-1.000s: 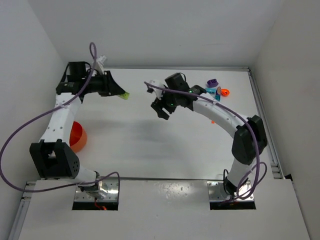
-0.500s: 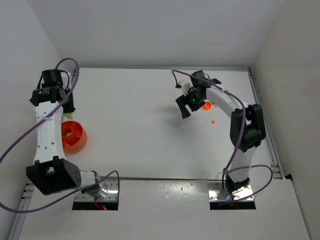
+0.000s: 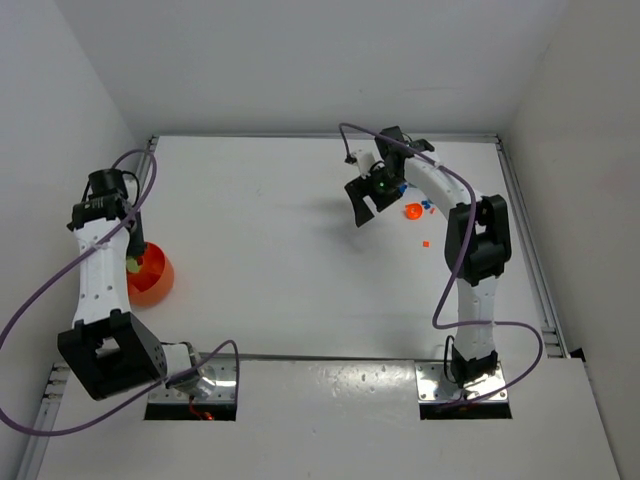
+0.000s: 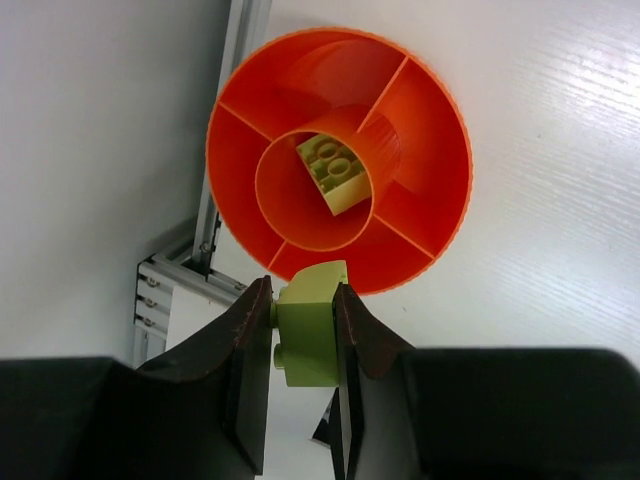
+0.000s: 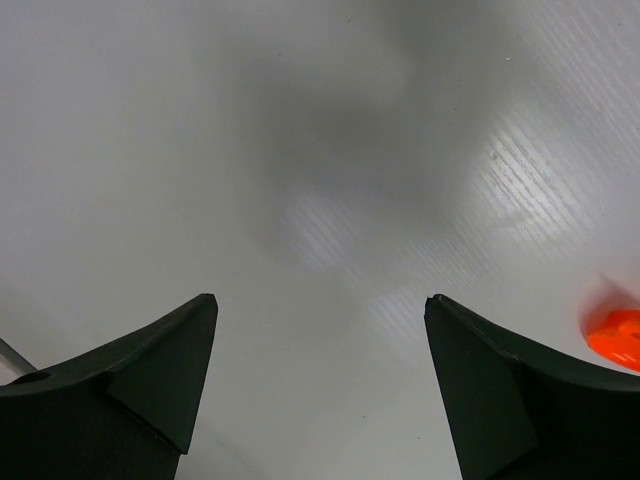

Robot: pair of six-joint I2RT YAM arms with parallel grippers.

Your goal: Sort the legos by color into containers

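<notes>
Since a second ago our left arm has swung from the upper left of the top view down to its left edge. Our left gripper (image 4: 300, 298) now hangs by the orange bowl (image 4: 432, 170), its jaws pinched narrowly on a lime-green brick (image 4: 308, 338). In the wrist view the brick sits just below the bowl's rim. A second lime brick (image 4: 335, 172) lies in the centre well, so we judge the drop is in hand. Next we should centre over that well, then let go. Our right gripper (image 5: 318, 302) has gone to the upper right. It gapes wide and empty near an orange piece (image 3: 413, 211) and blue bits (image 3: 428, 205). The table (image 3: 260, 250) is white and faintly ribbed, with plain white walls (image 3: 300, 60) around it.
</notes>
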